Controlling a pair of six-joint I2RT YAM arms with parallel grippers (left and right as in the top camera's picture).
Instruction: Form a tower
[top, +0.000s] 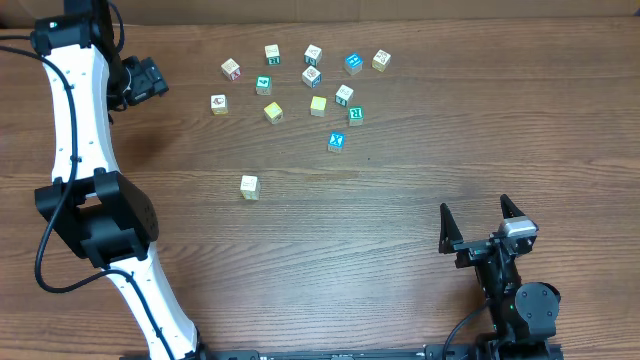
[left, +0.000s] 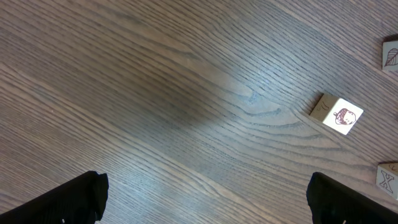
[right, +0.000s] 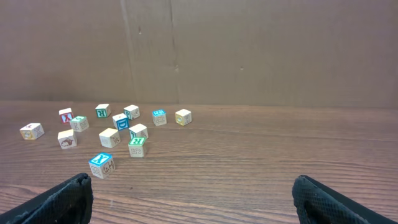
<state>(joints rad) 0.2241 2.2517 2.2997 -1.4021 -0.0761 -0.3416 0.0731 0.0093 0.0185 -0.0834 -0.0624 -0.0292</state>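
At ten o'clock of the brown wood-grain worktop (top: 400, 300) the left claw (top: 148, 78) hangs with its jaws spread wide and empty. A cream wooden cube with a small face picture (left: 339, 116) lies toward its two o'clock in the wrist view, probably lined up as a first pick. A lone cream wooden letter cube (top: 249, 187) sits near the centre, apart from the rest. The scattered wooden alphabet cubes (top: 312, 78) lie singly around twelve o'clock, a teal-topped wooden cube (top: 336, 141) nearest the centre; no tower stands yet. At five o'clock the right claw (top: 477, 222) rests parted and empty, well apart from the cubes, likely to leave the reach free
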